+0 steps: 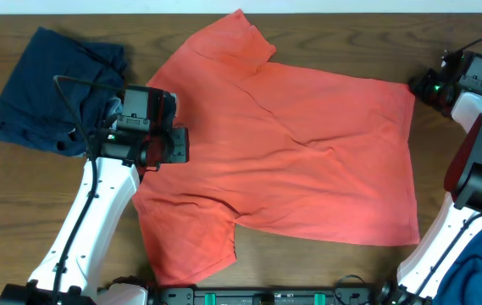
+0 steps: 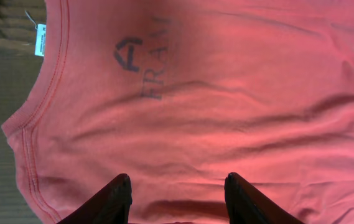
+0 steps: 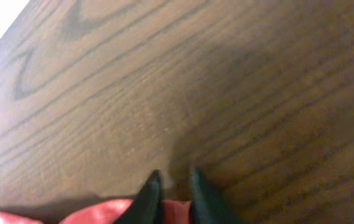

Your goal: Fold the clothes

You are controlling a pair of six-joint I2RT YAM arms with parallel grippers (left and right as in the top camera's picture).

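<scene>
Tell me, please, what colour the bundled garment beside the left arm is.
The bundled garment is dark navy blue, clearest in the overhead view.

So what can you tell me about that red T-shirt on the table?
The T-shirt is coral-red, soft-looking knit cloth with short sleeves. It lies spread flat but wrinkled on the wooden table, collar toward the left arm, hem toward the right arm. Near the ribbed collar are dark-looking letters and a small white neck label. The left gripper stands open over the chest; whether it touches is unclear. The right gripper looks shut on a hem corner, red cloth between its tips.
</scene>
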